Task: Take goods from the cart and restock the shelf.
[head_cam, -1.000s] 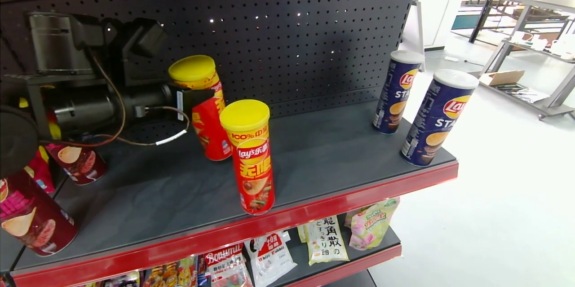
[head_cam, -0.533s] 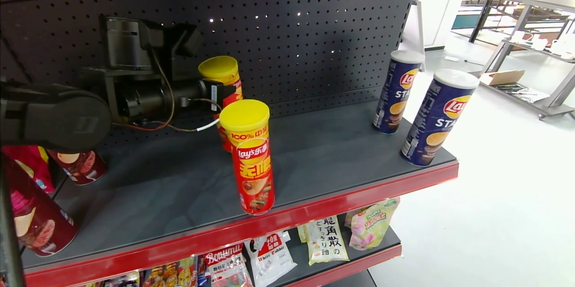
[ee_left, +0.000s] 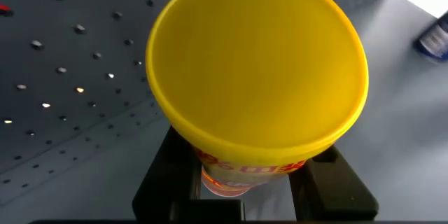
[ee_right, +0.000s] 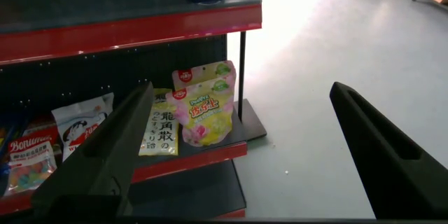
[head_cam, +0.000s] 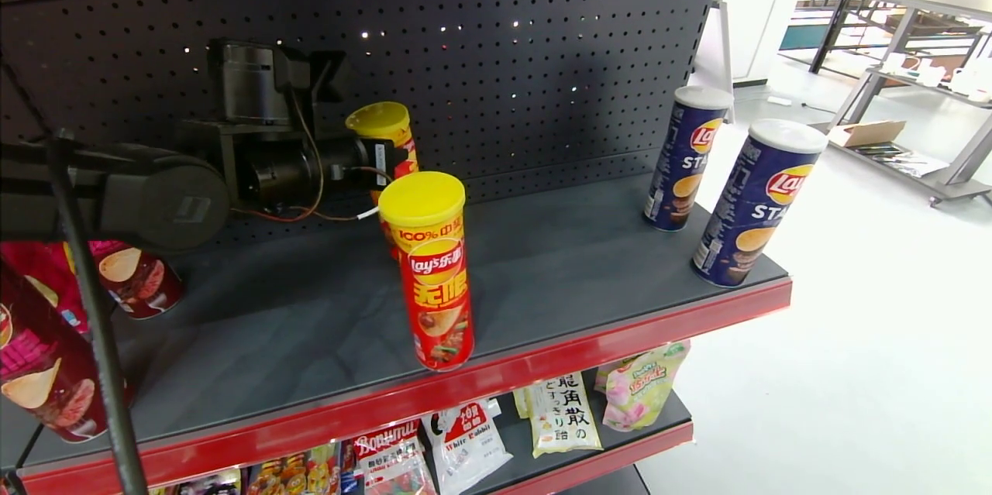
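Item: can, red, yellow lid, held near-upright at shelf rear, behind its twin (likely filling the row). Left claw clamped round it; right claw wide open, empty.

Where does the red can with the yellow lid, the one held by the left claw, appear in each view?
Head view: held can left of centre, by the pegboard, behind the front red can.
Left wrist view: its yellow lid at centre, seen from above.
Right wrist view: not in it.
Shared landmark: the grey shelf with its red front edge.
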Controlling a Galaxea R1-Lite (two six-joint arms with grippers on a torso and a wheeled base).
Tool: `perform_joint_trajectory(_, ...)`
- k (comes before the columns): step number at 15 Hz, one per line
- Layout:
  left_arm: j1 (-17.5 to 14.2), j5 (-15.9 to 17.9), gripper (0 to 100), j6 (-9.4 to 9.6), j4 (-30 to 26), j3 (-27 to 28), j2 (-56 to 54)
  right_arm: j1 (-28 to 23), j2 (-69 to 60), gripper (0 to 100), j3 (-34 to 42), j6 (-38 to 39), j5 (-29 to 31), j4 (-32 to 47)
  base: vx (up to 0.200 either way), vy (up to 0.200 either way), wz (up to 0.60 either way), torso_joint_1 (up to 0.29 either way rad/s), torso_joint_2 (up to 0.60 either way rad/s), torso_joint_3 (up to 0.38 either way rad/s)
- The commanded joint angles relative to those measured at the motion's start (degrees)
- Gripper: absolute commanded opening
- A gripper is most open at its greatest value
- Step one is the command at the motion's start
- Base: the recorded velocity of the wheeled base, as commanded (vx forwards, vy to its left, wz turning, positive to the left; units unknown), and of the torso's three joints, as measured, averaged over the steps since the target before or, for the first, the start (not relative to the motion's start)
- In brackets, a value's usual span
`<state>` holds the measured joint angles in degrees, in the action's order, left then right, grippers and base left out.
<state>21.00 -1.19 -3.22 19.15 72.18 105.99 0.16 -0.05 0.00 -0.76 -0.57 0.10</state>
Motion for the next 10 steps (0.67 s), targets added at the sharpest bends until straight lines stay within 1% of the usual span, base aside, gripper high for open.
perform_joint_trajectory(1, 0.4, 0.0, 0, -0.03, 0.0, 0.8, 0.6, 0.0, 0.0, 100, 0.0, 0.0, 0.0, 0.0, 0.000, 0.000, 0.00, 0.000, 0.00, 0.000)
perform_joint_trajectory(4, 2.0, 0.1, 0, -0.03, 0.0, 0.8, 0.6, 0.0, 0.0, 100, 0.0, 0.0, 0.0, 0.0, 0.000, 0.000, 0.00, 0.000, 0.00, 0.000)
perform_joint_trajectory(10, 2.1, 0.1, 0, -0.03, 0.0, 0.5, 1.1, 0.0, 0.0, 100, 0.0, 0.0, 0.0, 0.0, 0.000, 0.000, 0.00, 0.000, 0.00, 0.000)
